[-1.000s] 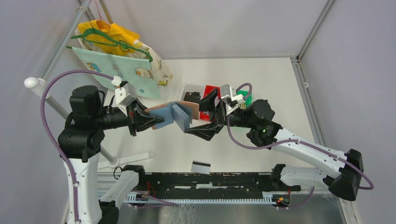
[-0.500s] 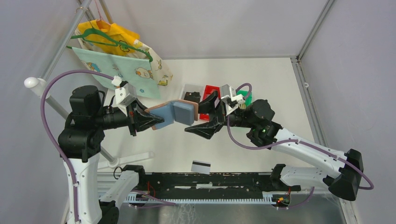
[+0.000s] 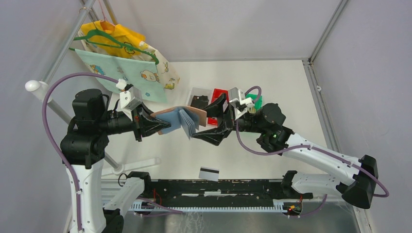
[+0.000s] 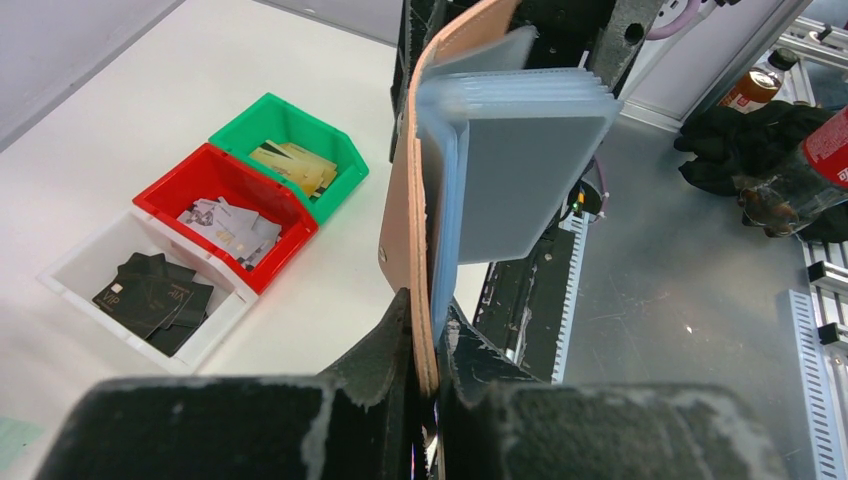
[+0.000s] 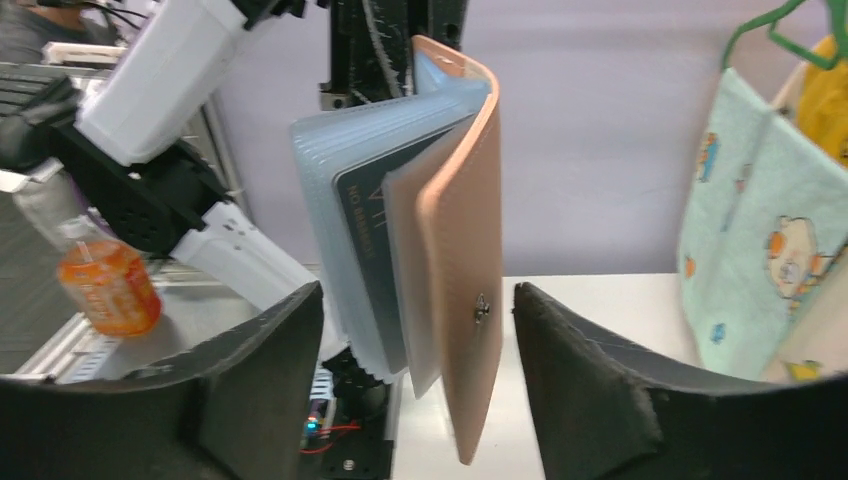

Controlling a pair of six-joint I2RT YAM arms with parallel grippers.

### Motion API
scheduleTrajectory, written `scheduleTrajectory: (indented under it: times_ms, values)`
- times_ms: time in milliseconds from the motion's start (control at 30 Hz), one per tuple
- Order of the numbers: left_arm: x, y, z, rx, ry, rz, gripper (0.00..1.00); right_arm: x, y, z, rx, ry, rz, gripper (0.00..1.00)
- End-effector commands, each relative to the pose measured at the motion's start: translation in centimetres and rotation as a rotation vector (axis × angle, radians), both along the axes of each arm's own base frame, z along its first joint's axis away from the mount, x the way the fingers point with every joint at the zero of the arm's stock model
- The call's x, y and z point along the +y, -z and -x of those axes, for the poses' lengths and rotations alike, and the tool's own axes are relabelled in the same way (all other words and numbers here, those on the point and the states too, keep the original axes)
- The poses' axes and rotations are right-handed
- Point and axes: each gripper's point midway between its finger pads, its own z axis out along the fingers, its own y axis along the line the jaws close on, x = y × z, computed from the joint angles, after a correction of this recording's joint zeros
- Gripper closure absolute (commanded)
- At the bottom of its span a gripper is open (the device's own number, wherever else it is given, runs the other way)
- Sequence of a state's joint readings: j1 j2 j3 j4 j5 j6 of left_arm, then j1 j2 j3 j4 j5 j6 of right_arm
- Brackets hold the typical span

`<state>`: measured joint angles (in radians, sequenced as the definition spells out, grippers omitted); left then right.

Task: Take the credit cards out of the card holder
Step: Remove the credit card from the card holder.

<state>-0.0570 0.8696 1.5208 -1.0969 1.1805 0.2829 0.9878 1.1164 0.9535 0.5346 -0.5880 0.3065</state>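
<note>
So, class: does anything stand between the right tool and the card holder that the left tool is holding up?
Nothing visible does. The left tool pinches the card holder upright, its pockets fanned straight ahead of the open right tool. A dark card shows inside, behind its own clear pocket.

place: probably robotics lab | evidence: aluminium frame posts (image 3: 326, 31), grey panel walls (image 3: 233, 24), white table (image 3: 282, 87)

Pale grey walls (image 3: 218, 24) close in a white surface (image 3: 282, 82) — aluminium posts (image 3: 329, 30) at the corners, a slanted rail (image 3: 58, 60) at left, light even and soft.
</note>
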Motion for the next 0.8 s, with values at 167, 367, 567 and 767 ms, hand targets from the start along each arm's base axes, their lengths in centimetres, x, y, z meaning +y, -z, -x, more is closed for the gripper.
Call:
scheduleTrajectory:
  times_ms: [167, 367, 567, 767]
  values:
    - [-0.2, -1.8, 0.2, -0.053, 0.014, 0.023, 0.98, -0.3, -2.4, -1.4, 0.011, 0.096, -0.064, 0.22]
    - [-0.2, -1.9, 0.2, -0.052, 0.016, 0.025, 0.98, -0.3, -2.7, -1.3, 0.005, 0.089, -0.064, 0.37]
    - [-0.2, -2.0, 0.3, -0.056, 0.018, 0.026, 0.98, -0.4, -3.1, -1.3, 0.002, 0.090, -0.075, 0.48]
    - [-0.5, -2.4, 1.0, -0.052, 0.051, 0.043, 0.98, 0.1, -2.8, -3.0, 0.036, 0.162, -0.071, 0.55]
